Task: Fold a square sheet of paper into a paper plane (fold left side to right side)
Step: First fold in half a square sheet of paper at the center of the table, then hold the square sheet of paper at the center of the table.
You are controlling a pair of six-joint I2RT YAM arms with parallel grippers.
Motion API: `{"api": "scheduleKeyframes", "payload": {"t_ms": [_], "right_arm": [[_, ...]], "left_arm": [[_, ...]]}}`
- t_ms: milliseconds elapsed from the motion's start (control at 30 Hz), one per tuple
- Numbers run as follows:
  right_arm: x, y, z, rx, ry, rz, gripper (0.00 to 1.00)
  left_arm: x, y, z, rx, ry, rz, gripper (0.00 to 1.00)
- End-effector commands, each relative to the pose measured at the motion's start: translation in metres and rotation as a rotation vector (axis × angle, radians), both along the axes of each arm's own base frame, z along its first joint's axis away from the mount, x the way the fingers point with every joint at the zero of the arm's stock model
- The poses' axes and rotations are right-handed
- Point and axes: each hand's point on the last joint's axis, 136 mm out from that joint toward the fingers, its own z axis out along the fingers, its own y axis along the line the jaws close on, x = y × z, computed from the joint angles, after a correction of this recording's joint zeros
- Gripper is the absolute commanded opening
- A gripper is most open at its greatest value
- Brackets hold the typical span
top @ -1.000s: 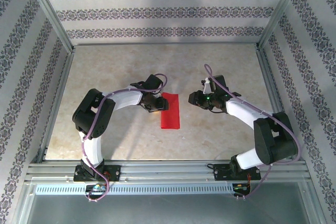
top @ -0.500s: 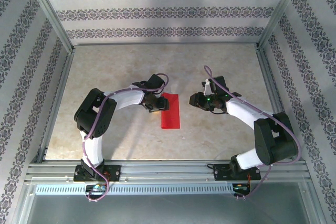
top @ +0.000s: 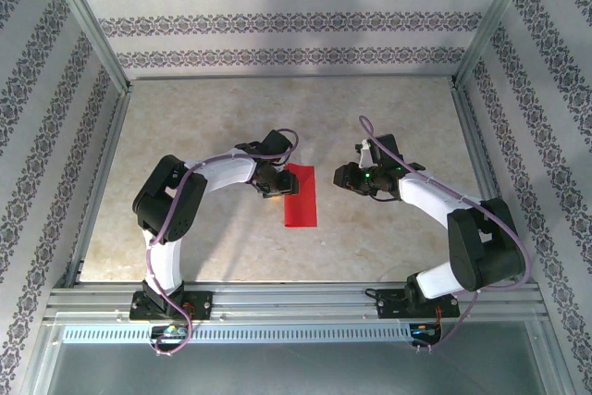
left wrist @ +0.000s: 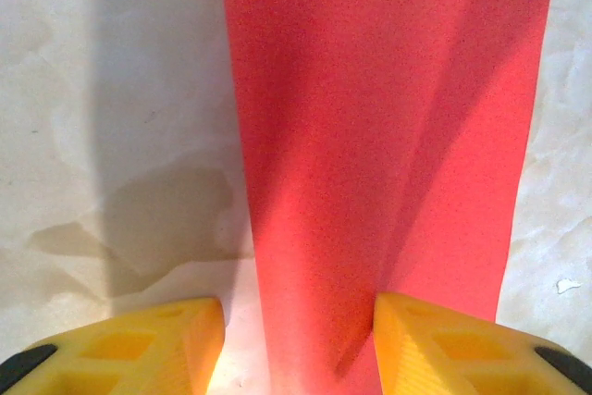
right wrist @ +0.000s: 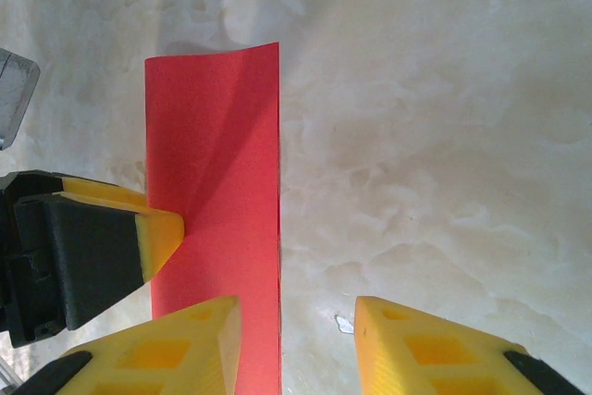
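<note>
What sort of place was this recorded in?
Probably a lab robot test cell rather than a home: a beige marble-look tabletop is boxed in by bare aluminium frame posts and flat wall panels printed with a striped floral pattern.

Top view: bright, even overhead light. The arms (top: pixel 425 196) cast soft, short shadows on the pale table (top: pixel 370 108). Left wrist view: close and slightly grainy. A broad shadow band crosses the red paper (left wrist: pixel 370 90) and the surface beside it. Right wrist view: sharp, with a diagonal shadow on the paper.
</note>
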Motion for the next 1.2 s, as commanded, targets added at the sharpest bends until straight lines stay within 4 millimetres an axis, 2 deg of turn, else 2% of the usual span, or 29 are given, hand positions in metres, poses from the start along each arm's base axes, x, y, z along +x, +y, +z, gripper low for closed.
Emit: {"api": "scheduleKeyframes", "payload": {"t_ms": [0,600,733,933,1167], "right_arm": [[-0.009,0.000,-0.009,-0.003,0.031,0.023,0.38],[-0.010,0.012,-0.009,0.013,0.037,0.056,0.38],[-0.011,0.030,-0.005,0.100,0.056,0.093,0.26],[-0.011,0.068,-0.009,0.199,0.089,0.155,0.00],[-0.014,0.094,-0.030,0.215,0.150,0.190,0.00]], "left_arm": [[-0.028,0.001,-0.054,0.089,0.107,-0.028,0.51],[-0.028,0.000,-0.054,0.098,0.109,-0.036,0.51],[-0.028,0.001,-0.055,0.101,0.109,-0.035,0.51],[-0.028,0.001,-0.054,0.104,0.109,-0.034,0.51],[-0.029,0.001,-0.055,0.106,0.112,-0.034,0.51]]}}
